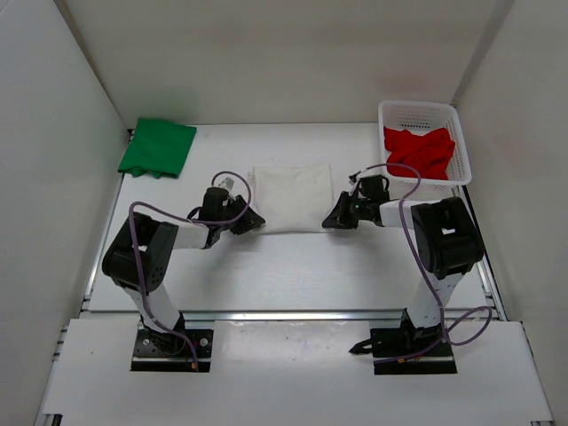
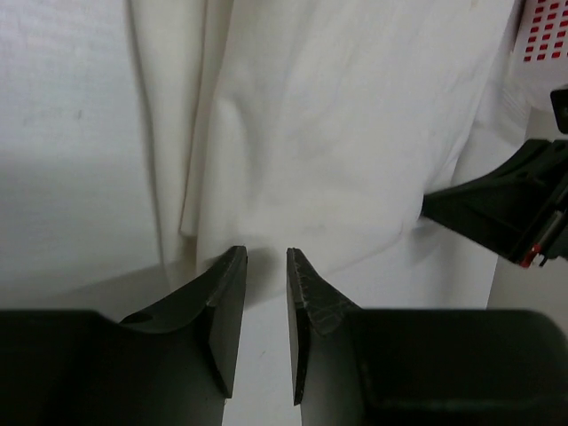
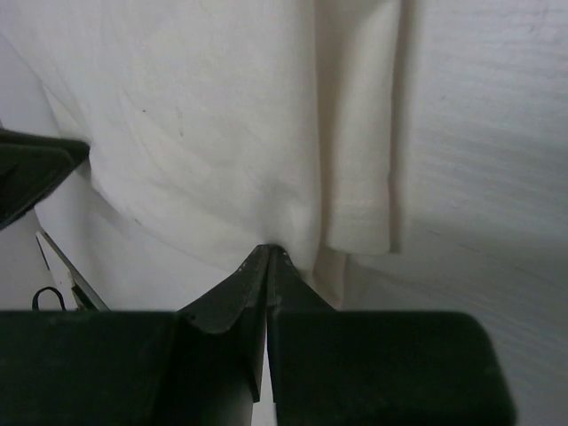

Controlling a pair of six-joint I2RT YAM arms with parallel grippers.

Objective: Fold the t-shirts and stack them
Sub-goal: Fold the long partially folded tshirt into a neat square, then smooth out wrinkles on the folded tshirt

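White table [image 1: 293, 266]: green shirt [image 1: 158, 147], white shirt [image 1: 291, 197], basket [image 1: 417, 106].

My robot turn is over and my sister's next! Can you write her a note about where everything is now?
Left jaws: slightly apart, tips at the near edge of the white cloth t-shirt.
Right jaws: shut, seemingly pinching its near right edge.
It lies mid-table, partly folded. The bright green cloth t-shirt lies folded at the far left. The red cloth t-shirt sits crumpled in the white plastic mesh basket, far right.
Done: green folded.
Left: finish white, fold red, stack all.
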